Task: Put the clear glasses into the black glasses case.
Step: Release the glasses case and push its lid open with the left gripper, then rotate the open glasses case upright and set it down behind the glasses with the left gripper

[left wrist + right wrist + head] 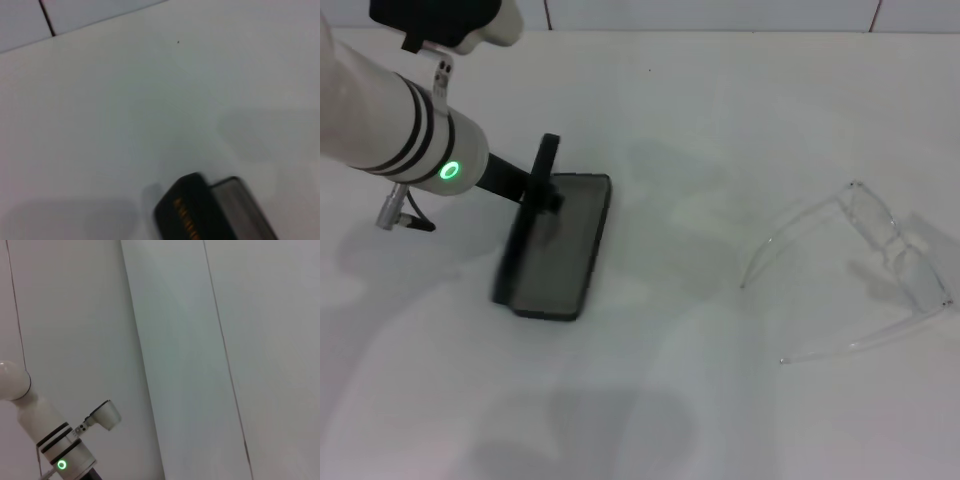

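Transparent plastic spectacles (865, 265) lie untouched, well apart from the black hinged case (555, 245), whose lid the left pincer (542, 190) is closing on; fetching them comes next.

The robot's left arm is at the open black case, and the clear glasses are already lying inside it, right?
Not quite. The left gripper is at the open case, but the glasses are not inside it. The head view shows them lying on the table, well apart from the case, off toward the robot's right. Only the case's grey lining shows inside.
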You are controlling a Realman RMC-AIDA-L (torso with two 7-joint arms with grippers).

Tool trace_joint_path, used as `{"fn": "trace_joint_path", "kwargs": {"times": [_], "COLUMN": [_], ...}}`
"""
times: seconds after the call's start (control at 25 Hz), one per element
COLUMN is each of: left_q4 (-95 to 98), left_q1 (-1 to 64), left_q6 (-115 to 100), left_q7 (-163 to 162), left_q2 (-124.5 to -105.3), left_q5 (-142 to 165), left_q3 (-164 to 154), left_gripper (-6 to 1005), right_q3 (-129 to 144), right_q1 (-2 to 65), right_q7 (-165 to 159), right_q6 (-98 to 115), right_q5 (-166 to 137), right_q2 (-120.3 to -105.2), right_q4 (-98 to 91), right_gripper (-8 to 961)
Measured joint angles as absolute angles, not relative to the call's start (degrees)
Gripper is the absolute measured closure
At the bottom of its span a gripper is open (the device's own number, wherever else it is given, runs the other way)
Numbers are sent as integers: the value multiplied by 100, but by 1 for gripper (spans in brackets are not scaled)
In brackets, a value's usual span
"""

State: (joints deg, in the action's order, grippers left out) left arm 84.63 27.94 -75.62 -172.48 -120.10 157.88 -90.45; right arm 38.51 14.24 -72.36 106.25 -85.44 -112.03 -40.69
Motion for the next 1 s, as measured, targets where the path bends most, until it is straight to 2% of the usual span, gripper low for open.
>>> {"fn": "trace_joint_path", "kwargs": {"times": [0.08, 0.24, 0.68, 1.0], "left_q4": [8436, 8522, 9007, 9752], "left_q1": [2799, 2766, 2664, 2026], "left_q6": [-7563, -7562, -7462, -7031], "left_q7": [-17248, -17246, -16737, -15417], "left_q2": [-12006, -12005, -11997, -11994], "left_q5": [15838, 15897, 15720, 15571], "left_q3": [-9043, -9067, -9226, -9510], "left_gripper": [496, 723, 793, 792], "right_q3": [3851, 3794, 3468, 2707], "right_q1": [1424, 1442, 1445, 1485], "right_q7": [-7234, -7233, -7047, -6976], "right_q6": [10625, 10624, 10659, 11155], "right_q5": [-8543, -8554, -8535, -8532], "right_q2": [-11204, -11206, -11230, -11227], "right_q4": [-4069, -4070, -3925, -3710], "right_gripper": [75, 75, 76, 76]}}
